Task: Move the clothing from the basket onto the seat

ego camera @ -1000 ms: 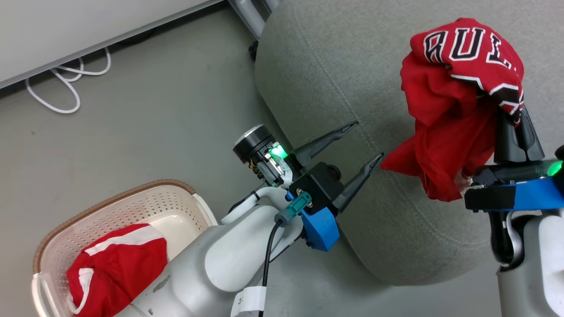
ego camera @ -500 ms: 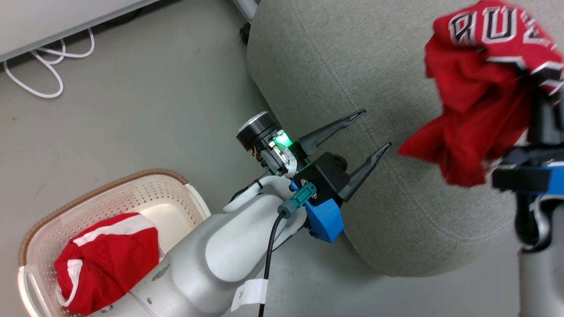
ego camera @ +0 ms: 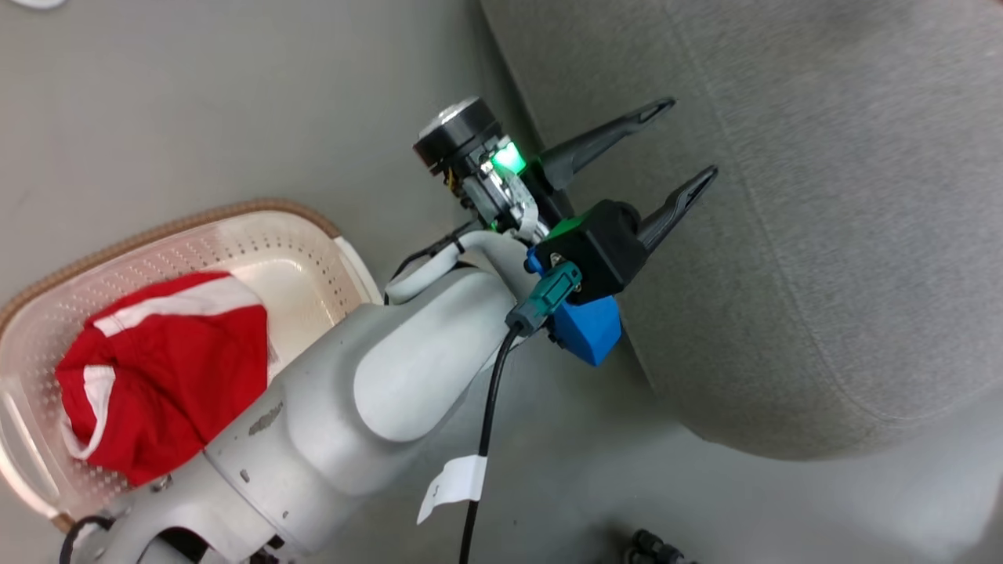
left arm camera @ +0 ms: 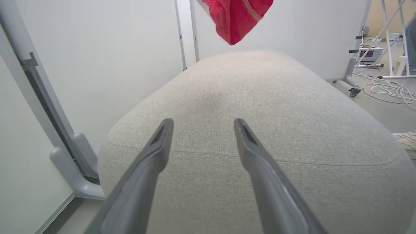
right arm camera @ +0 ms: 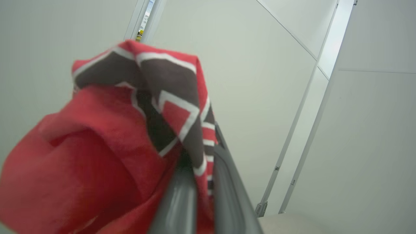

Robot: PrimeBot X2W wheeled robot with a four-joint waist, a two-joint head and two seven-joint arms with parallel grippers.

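The right gripper is clamping the red, black-lettered jersey, which is dangling top-centre in the left wrist view above the light-grey upholstered seat, so lowering before release seems wise; the left gripper is gaping empty.

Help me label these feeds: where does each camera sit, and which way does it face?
Head: on the head, looking down at floor, basket, seat; left arm, open left gripper show.
Left wrist: looks along left gripper across seat toward a wall.
Right wrist: tilted up at wall panels; shut right gripper pinches the jersey.
Shared: both wrist views show the jersey.
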